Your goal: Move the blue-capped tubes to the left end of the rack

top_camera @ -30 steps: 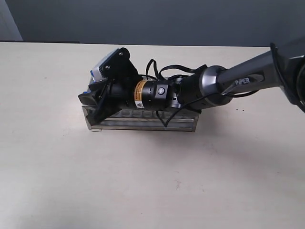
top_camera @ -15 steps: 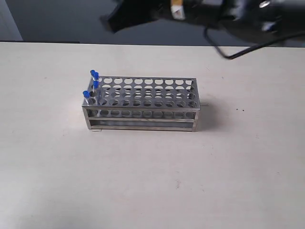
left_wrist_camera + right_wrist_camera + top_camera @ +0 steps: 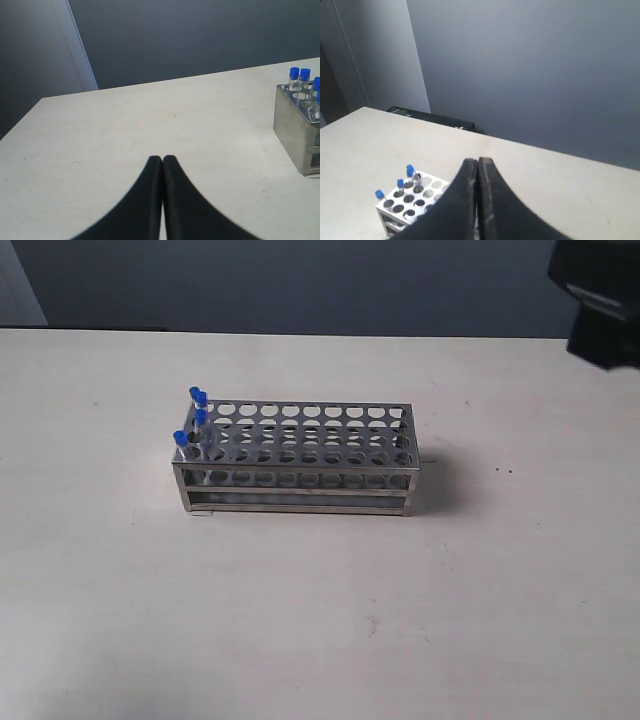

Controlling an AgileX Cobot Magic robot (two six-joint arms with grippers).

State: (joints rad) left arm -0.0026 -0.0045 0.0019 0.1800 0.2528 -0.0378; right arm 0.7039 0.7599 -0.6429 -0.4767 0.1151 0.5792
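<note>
Four blue-capped tubes (image 3: 200, 417) stand clustered in holes at the nine o'clock end of the rack (image 3: 320, 492), seemingly the job done, which would explain why the left claw (image 3: 162, 159) and right claw (image 3: 478, 161) are pressed together, empty, well apart from it.

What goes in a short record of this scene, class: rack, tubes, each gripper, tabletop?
Rack: rectangular silver metal test-tube rack, standing on the beige table
Tubes: four clear blue-capped tubes, upright in holes at the rack's left end in the exterior view
Left gripper: shut, holding nothing, apart from the rack
Right gripper: shut, holding nothing, apart from the rack
</note>
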